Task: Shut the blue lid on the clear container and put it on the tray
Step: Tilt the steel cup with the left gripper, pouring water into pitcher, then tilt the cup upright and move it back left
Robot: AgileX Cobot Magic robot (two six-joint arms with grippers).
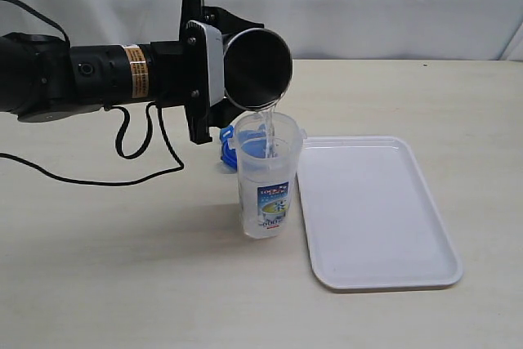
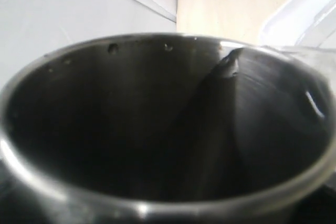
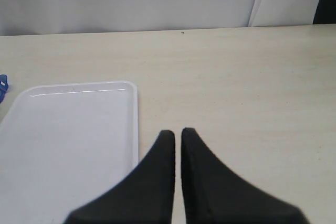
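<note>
Centrally, round steel cup, tall clear container

Blue lid mostly behind clear container

Blk left arm, orange label, white cam, looped cable; right hand blk, tapered.
</note>
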